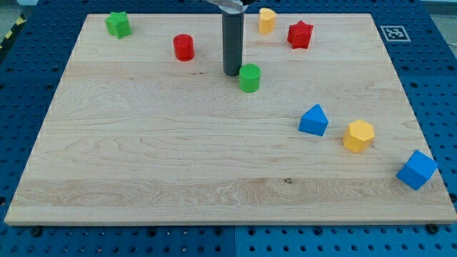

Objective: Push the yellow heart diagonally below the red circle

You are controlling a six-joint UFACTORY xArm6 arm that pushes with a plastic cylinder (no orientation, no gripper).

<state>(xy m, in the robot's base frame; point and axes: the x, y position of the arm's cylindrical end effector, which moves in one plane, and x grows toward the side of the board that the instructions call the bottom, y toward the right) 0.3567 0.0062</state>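
Yellow heart (266, 20) at view's top, pointing direction unclear, red circle (183, 47) well left, my tip (231, 73) between, no hand.

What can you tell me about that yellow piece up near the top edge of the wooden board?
The yellow heart is a small, glossy, plastic-looking block standing flat on the wooden board near the view's top edge. Nothing touches it. The red star sits just to its right, the red circle farther left and lower. My tip rests below and left of it, close beside the green circle, well apart from the heart.
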